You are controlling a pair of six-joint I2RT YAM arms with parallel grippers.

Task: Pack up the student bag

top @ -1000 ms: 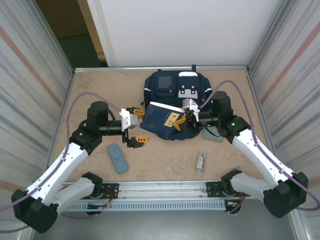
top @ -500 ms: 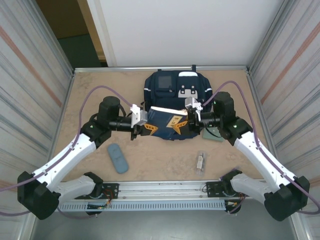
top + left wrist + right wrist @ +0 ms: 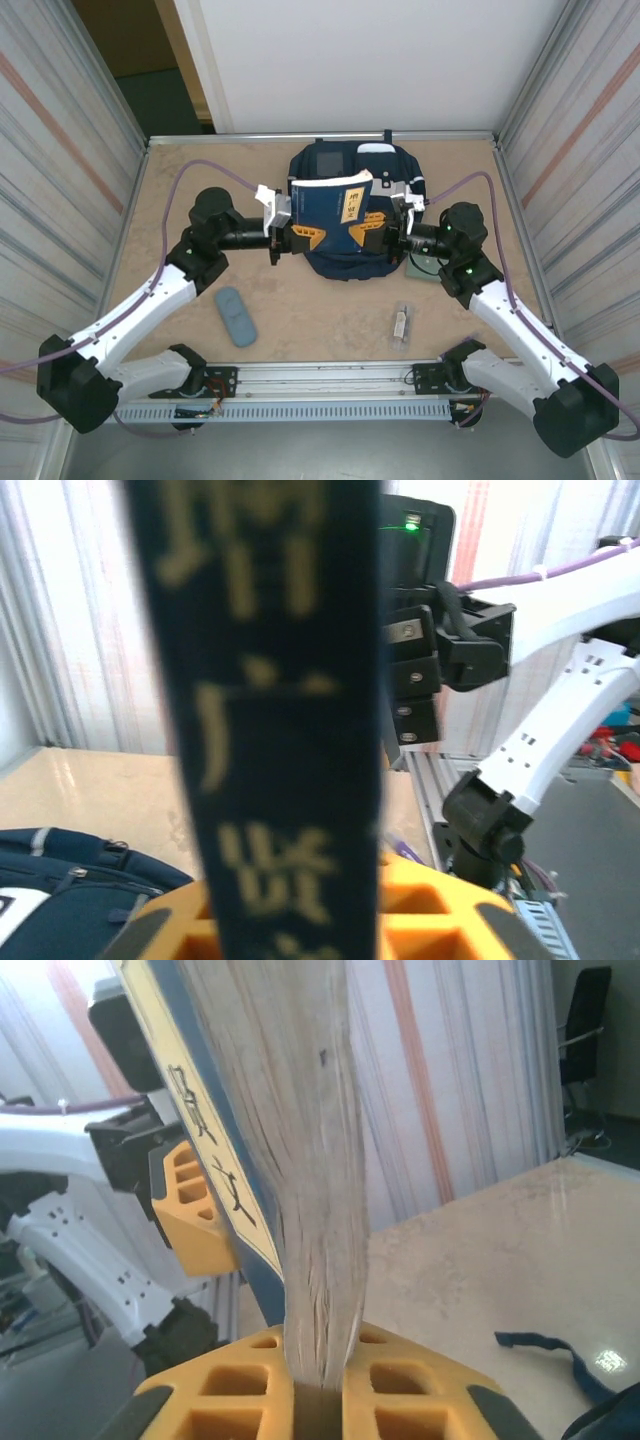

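Navy bag (image 3: 345, 262), grey front panel and white patches, lies on the surface (image 3: 200, 180) below both end effectors. Left end effector (image 3: 300, 238) and right end effector (image 3: 372, 232) each clamp the blue book (image 3: 335, 208).

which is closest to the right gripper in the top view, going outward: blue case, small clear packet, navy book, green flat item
From the right gripper:
1. navy book, clamped in it, on its left.
2. green flat item, just to its right, partly under the arm.
3. small clear packet, nearer the arm bases.
4. blue case, far over on the left side.
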